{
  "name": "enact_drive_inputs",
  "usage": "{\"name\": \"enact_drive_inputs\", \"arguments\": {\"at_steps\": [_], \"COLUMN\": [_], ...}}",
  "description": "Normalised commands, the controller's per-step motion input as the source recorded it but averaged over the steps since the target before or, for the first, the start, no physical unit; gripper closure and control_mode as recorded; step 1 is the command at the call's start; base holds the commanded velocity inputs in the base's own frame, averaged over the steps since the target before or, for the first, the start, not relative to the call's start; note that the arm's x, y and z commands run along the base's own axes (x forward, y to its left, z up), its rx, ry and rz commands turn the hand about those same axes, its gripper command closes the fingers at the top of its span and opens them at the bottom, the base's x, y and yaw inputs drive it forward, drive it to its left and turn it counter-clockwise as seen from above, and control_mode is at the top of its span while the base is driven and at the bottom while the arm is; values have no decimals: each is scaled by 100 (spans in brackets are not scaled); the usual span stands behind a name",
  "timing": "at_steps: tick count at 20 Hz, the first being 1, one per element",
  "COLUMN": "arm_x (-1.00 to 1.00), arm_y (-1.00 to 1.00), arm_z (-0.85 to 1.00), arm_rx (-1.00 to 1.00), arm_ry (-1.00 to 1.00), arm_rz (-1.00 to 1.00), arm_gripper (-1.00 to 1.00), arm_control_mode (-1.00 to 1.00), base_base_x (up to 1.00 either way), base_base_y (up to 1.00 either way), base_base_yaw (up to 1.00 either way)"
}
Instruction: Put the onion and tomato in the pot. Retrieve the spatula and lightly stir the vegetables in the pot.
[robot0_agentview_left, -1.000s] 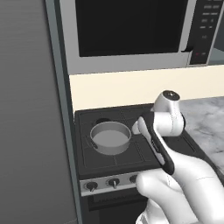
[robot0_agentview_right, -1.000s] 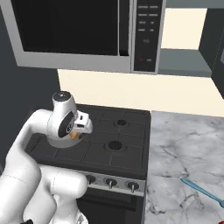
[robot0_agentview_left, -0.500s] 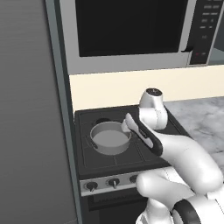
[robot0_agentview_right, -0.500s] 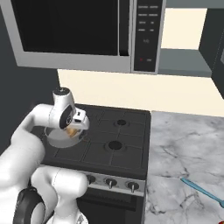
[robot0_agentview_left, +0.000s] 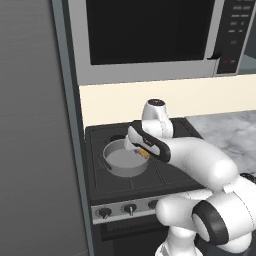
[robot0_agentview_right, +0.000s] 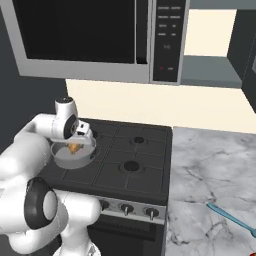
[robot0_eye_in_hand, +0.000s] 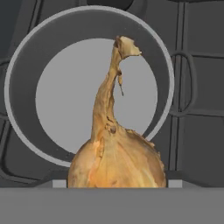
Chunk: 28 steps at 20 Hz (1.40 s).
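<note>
A: Hand view: the gripper (robot0_agentview_right: 75, 145) is grasping the onion (robot0_eye_in_hand: 117, 164) by its round body, stem tip pointing over the pot (robot0_eye_in_hand: 26, 65).

B: Handling?

A: Probably light and firm, but the papery skin may slip.

B: Room?

A: Pot's inside looks bare and wide; the rim is near. The spatula (robot0_agentview_right: 231, 218) lies on the counter (robot0_agentview_right: 210, 165), well apart.

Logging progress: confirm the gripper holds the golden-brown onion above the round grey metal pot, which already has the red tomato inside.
Wrong on the tomato: the hand view shows the round grey metal pot empty. The gripper does hold the golden-brown onion above it.
</note>
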Motion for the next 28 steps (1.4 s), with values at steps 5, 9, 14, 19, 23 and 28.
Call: {"name": "enact_drive_inputs", "arguments": {"at_steps": [5,9,14,19,23,28], "arm_x": [19,15,3,24,39,18], "arm_y": [32,22,9,2,0,2], "arm_z": [-22,-38,-30,0,0,0], "arm_rx": [0,0,0,0,0,0], "arm_ry": [4,3,0,0,0,0], "arm_rz": [2,1,0,0,0,0], "arm_gripper": [100,100,100,100,100,100], "arm_control_mode": [-100,-100,-100,-100,-100,-100], "base_base_x": [0,0,0,0,0,0], "base_base_y": [0,0,0,0,0,0], "base_base_yaw": [0,0,0,0,0,0]}}
